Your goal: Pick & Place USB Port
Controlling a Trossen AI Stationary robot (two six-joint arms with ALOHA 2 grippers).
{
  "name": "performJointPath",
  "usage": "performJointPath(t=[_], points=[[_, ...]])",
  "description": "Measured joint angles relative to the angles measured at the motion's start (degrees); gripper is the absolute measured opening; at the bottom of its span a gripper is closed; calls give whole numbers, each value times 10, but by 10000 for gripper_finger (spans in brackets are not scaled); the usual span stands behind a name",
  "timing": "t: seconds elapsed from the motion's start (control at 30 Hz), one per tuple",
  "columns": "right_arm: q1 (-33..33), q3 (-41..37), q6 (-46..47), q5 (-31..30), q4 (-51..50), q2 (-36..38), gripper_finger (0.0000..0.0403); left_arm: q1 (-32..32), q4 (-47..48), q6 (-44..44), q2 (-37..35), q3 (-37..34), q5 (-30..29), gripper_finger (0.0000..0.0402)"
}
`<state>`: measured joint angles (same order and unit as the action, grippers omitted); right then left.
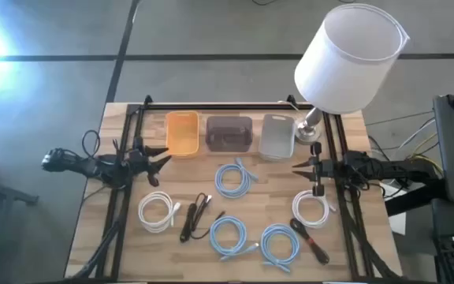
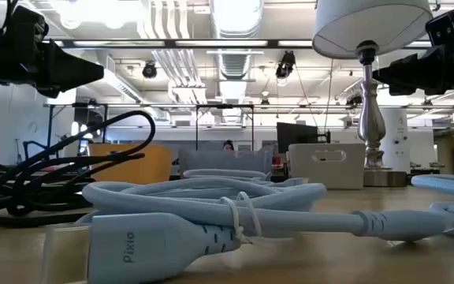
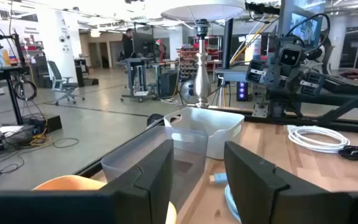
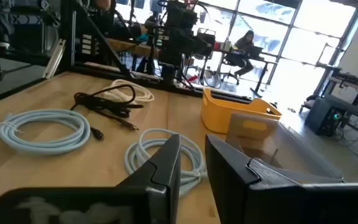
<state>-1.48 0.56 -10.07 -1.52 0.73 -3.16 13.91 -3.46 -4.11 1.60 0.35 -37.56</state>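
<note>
Pale blue and marked "Pixio", a coiled cable (image 2: 203,213) fills the front of the low view, bound with a tie and lying flat on the wooden table (image 1: 180,252). From above it is one of three blue coils: one at the centre (image 1: 235,177), two along the near edge (image 1: 228,237) (image 1: 280,243). A white coil (image 1: 157,211) lies on the left, another white coil (image 1: 314,210) on the right, and a black cable (image 1: 195,217) sits between the left white coil and the blue ones. Three bins stand in a row at the far edge: orange (image 1: 182,132), dark translucent (image 1: 228,133) and grey (image 1: 277,136), with a lamp (image 1: 345,63) beside the grey one.

Neither arm has picked anything. The left hand (image 1: 162,155) hangs above the table just beside the orange bin, its fingers (image 3: 148,180) parted and empty. The right hand (image 1: 299,166) hovers near the grey bin, fingers (image 4: 166,165) a narrow gap apart, also empty.

The main risk, as I judge it, lies in the cables themselves: a springy coil pinched on one strand may droop, slip free, or drag a neighbouring coil along. The lamp's base stands close to the right arm and could be knocked.
</note>
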Motion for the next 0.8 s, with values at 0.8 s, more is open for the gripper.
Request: performJointPath(t=[0.8], points=[[0,0,0,0,0,0,72,0,0,0,0,0,0,147]])
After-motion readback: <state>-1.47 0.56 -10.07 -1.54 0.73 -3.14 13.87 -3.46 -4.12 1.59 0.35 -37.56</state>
